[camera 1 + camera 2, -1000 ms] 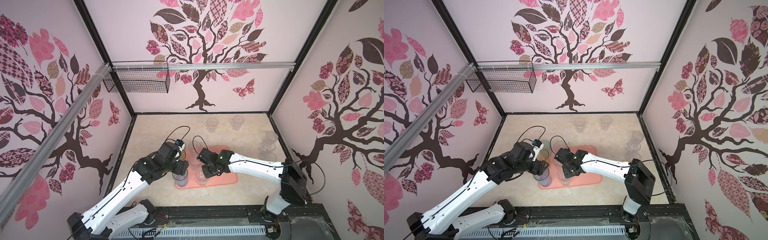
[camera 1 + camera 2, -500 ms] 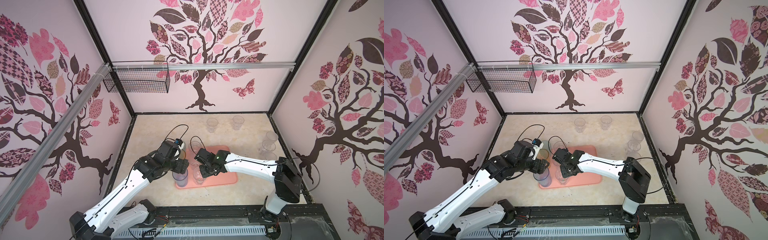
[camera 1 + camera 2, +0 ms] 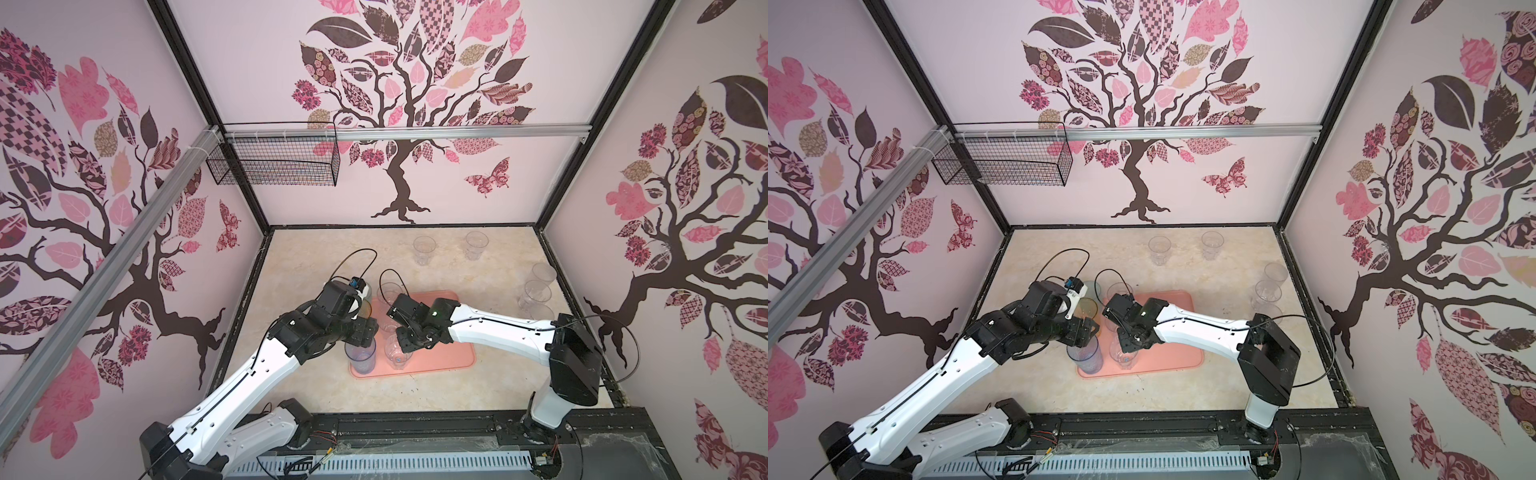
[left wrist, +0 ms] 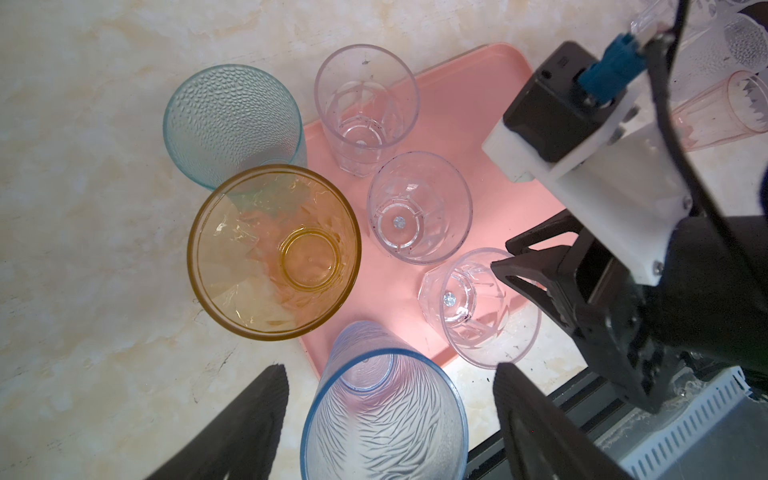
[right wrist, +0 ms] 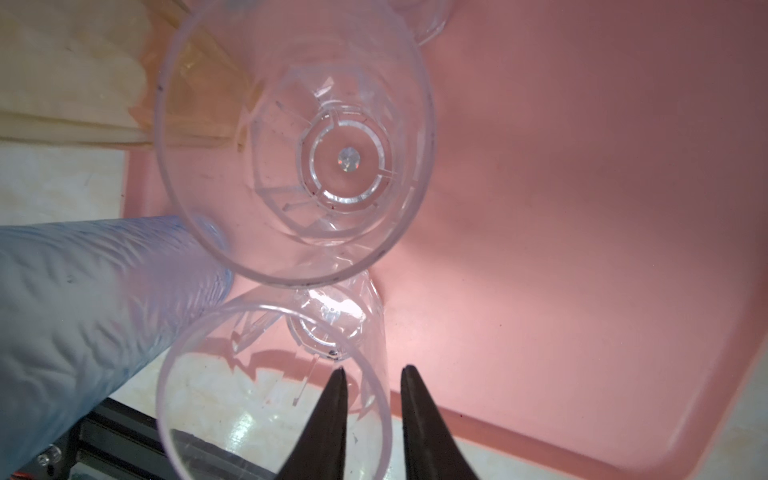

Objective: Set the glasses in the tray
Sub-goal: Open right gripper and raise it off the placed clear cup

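Tray (image 4: pixel 457 124) — three clear glasses (image 4: pixel 419 208); all upright.

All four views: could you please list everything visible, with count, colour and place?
Tray: one, salmon pink, table centre.
Blue glass: one, tray's near-left corner.
Amber glass: one, tray's left edge.
Teal glass: one, table, beside the tray's far-left corner.
Tray's clear glasses: three, in a row.
Far glasses: two, clear, table's far side.
Right glasses: at least three, clear, table's right side.
Basket: one, black wire, on the wall rail.
Table: one, beige marble.
Left gripper: black, open, straddling the blue glass.
Right gripper: black, open, astride a clear glass's wall.
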Robot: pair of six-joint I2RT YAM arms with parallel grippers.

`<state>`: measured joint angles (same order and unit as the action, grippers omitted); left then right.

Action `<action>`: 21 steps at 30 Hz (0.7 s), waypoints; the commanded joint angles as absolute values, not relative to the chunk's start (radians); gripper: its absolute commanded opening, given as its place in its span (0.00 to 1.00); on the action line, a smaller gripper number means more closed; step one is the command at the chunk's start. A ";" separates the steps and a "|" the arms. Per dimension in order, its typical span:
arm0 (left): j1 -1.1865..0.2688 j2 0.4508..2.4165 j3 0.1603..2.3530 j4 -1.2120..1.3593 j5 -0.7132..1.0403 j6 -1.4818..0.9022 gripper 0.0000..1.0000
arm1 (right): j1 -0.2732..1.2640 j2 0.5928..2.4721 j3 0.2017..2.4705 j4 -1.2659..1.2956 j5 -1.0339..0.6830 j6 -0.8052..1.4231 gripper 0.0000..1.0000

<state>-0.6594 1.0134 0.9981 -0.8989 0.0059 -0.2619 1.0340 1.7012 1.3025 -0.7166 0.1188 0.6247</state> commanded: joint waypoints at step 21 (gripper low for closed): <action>-0.650 1.093 1.110 -0.788 -0.030 -0.230 0.82 | 0.840 1.570 1.373 -0.645 0.010 0.549 0.39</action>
<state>-0.6571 1.0729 1.0412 -0.8623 -0.0071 -0.2535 0.9024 1.6310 1.3197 -0.6628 0.0082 0.5945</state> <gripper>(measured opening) 0.824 0.372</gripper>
